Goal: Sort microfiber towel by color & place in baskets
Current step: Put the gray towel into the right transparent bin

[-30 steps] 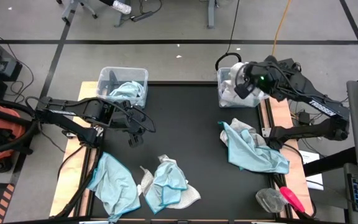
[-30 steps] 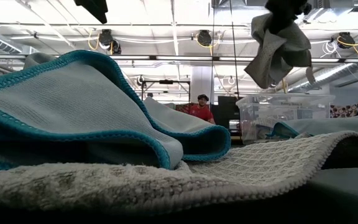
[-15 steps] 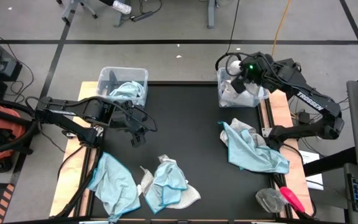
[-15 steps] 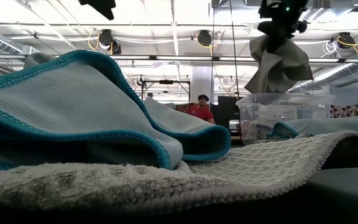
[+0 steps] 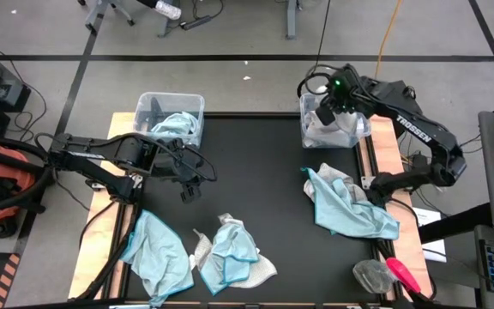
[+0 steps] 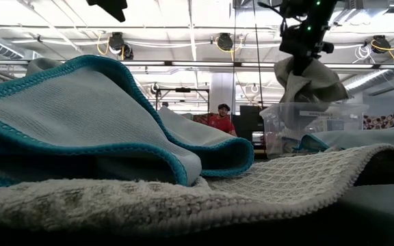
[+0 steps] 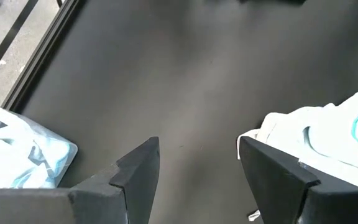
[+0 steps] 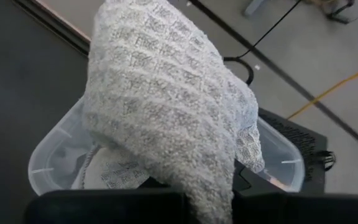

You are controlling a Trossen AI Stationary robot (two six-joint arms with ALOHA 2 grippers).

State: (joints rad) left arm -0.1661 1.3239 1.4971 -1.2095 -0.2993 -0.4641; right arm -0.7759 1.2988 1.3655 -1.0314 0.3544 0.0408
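My right gripper [image 5: 326, 108] hangs over the right basket [image 5: 356, 129] at the table's far right, shut on a grey waffle towel [image 8: 166, 106] that droops below it [image 6: 310, 78]. More grey cloth lies inside that basket [image 8: 114, 171]. The left basket [image 5: 148, 107] at the far left holds a blue towel [image 5: 178, 126]. My left gripper [image 5: 189, 190] hovers open above bare mat, left of centre, touching nothing. On the table lie a blue towel [image 5: 157, 257], a blue-and-grey heap [image 5: 230, 253] and a blue towel over grey cloth [image 5: 350, 210]. My right gripper has a bunched upper part of the grey towel [image 6: 298, 63] between its fingers, coming slantwise from above. The cloth itself covers the place of contact in the wrist view. The towel hangs slack below the fingers, its lower end [image 6: 313, 101] at the basket's rim.
A grey crumpled thing [image 5: 370, 275] and a pink object [image 5: 406, 276] sit at the near right corner. Open black mat [image 5: 256, 172] spreads between the two arms. People stand in the room beyond the far edge.
My right gripper has swung toward the table's left, over the right basket, and sunk. The grey towel went with it, still hanging slack, and its lower end has come down from well above the basket to the rim.
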